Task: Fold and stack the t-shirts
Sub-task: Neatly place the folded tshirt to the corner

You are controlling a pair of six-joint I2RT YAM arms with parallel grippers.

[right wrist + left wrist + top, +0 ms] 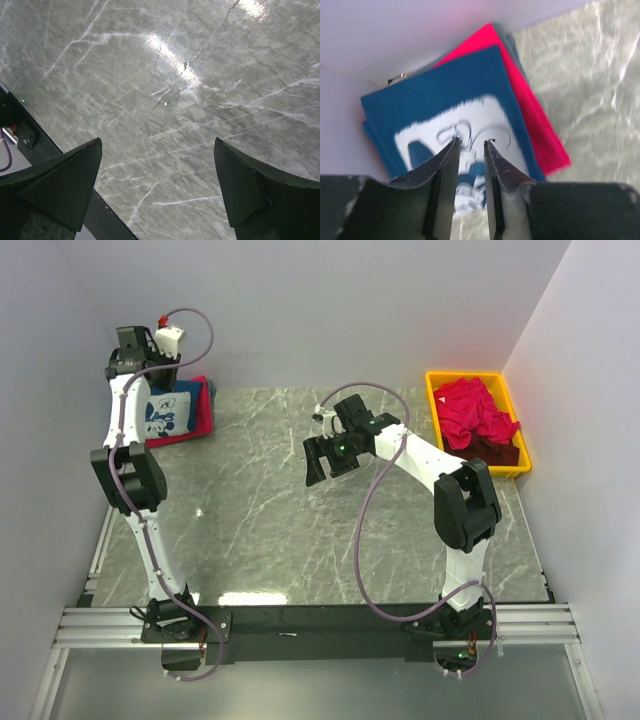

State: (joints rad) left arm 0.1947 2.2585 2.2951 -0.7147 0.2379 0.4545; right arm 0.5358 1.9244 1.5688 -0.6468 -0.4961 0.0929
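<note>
stacking looks done for navy t-shirt point(420, 105) beneath slightly parted, empty left gripper point(471, 142); wide-open, empty right gripper point(157, 175) must next fetch red t-shirts point(470, 412).

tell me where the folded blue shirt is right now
The blue shirt lies at the table's far left corner in the top view, atop a folded red-pink shirt, below the left gripper.

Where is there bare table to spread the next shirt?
The widest bare marble runs between the folded stack at far left and the yellow bin at far right; the open right hand hangs over its middle. Crowded: the far-left corner, where the left hand hovers above the stack.
</note>
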